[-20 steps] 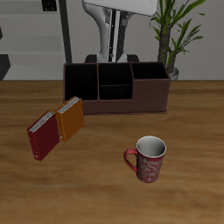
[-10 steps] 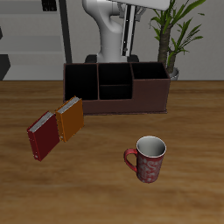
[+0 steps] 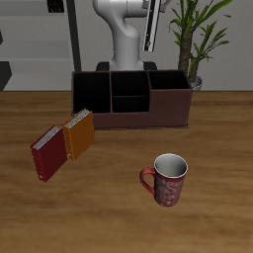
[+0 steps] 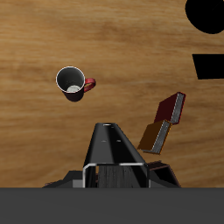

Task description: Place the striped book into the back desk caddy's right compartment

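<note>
The striped book (image 3: 150, 27) hangs tilted high above the table, behind and above the back desk caddy (image 3: 130, 117). In the wrist view it shows edge-on as a dark wedge (image 4: 112, 144) sticking out between the fingers of my gripper (image 4: 115, 170), which is shut on it. The caddy is a long dark-brown open box with a wide section at each end and smaller middle sections; all look empty. I can see only a corner of the caddy in the wrist view.
A red mug (image 3: 166, 180) stands nearer the table's front edge. A dark red book (image 3: 47, 154) and an orange book (image 3: 80, 134) lean together in front of the caddy. A potted plant (image 3: 194, 40) stands behind the caddy's end.
The arm has turned, and the held striped book has swung sideways toward the plant and tilted. Nothing on the table has moved.
</note>
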